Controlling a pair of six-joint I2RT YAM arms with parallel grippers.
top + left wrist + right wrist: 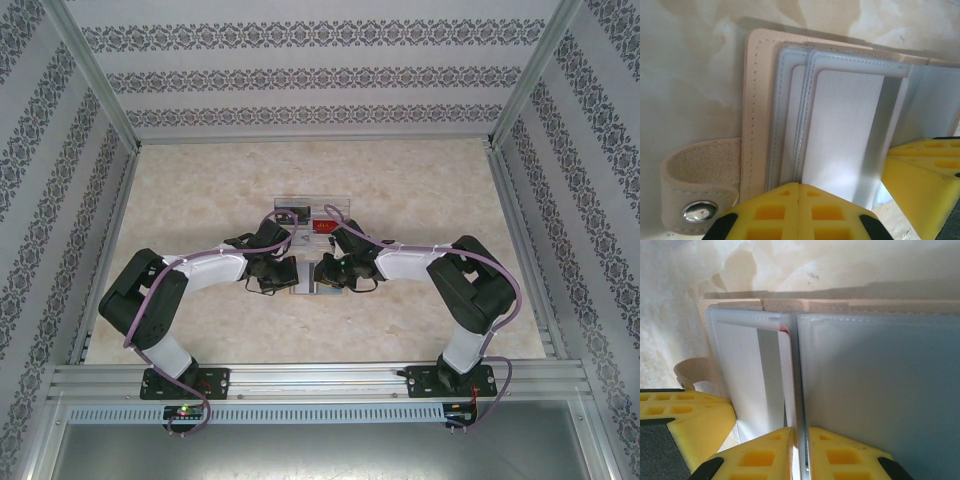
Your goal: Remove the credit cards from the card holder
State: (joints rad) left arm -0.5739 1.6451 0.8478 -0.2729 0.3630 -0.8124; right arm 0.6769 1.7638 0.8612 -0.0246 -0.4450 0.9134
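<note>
You have the tan stitched-leather card holder (pixel 760 100) lying open on the middle of the beige marbled table (pixel 420 190), with left gripper (pixel 799 200) clamped and right gripper (pixel 800 452) still closing on its clear plastic sleeves (pixel 845 130).

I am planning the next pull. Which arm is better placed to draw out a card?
Probably right: the right fingers flank the clear sleeve where a red edge shows. The left fingers are shut on the card holder's near edge, likely steadying it.
</note>
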